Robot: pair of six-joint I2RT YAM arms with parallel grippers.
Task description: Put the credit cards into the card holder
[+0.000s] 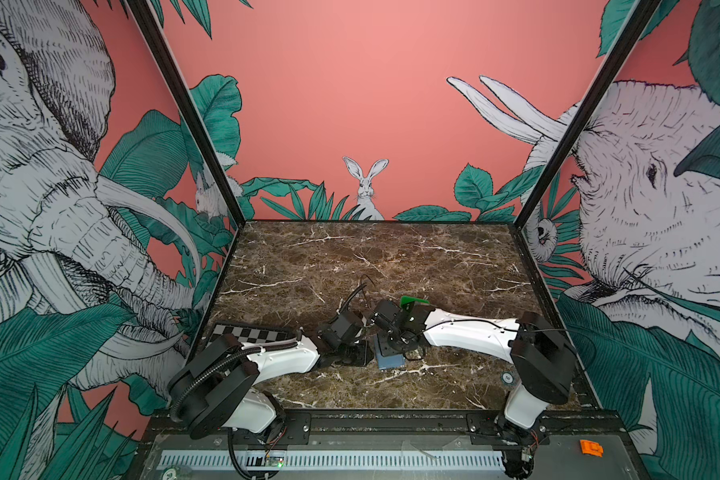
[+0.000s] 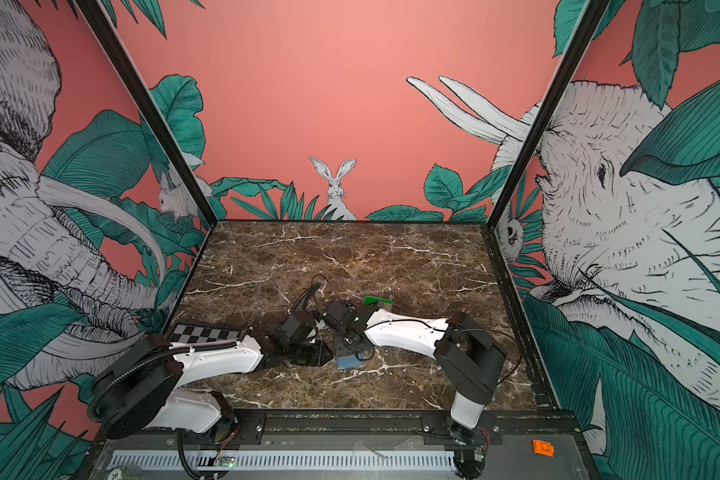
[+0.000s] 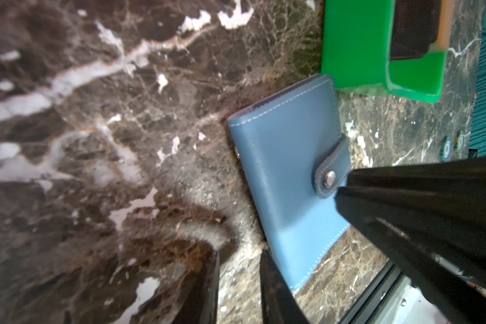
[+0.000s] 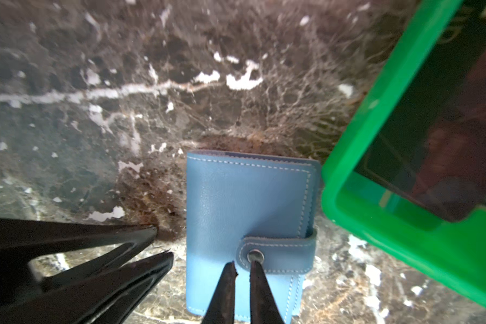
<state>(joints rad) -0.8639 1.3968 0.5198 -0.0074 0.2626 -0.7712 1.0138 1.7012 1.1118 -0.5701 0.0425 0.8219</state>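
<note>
Card holder (image 4: 250, 196) closed, tab buttoned: opening step in hand, loading not yet begun. Marble table (image 1: 350, 257) beneath everything, both arms bent low over its near half, meeting just on the near side of the green tray (image 4: 362, 131). Checkerboard plate (image 1: 246, 332) well apart from the tray, on the left arm's side, partly covered by that arm. Holder lies flat, cover up, one corner hard against a corner of the tray; touching or a hair off, impossible to say. Credit cards (image 3: 413, 28) stacked inside the tray: dark one on top, tan edge peeping beside it, count unclear, no lettering readable. Left gripper (image 3: 239, 251) empty, jaws apart with bare marble between, low at the holder's side away from the tray, probably to brace it. Right gripper (image 4: 242, 263) parted only a sliver, tips down at the snap tab (image 4: 284, 255), one on the metal stud (image 4: 255, 256), one just off the tab's rounded end; no firm pinch visible. Next move, most likely: catch that rounded end, peel upward to pop the snap while pinning the cover, then fold open. Hidden or doubtful: inside of the holder, underside of the tab, most of the holder in both top views beneath the right wrist, far part of the tray cut off in both wrist views.
</note>
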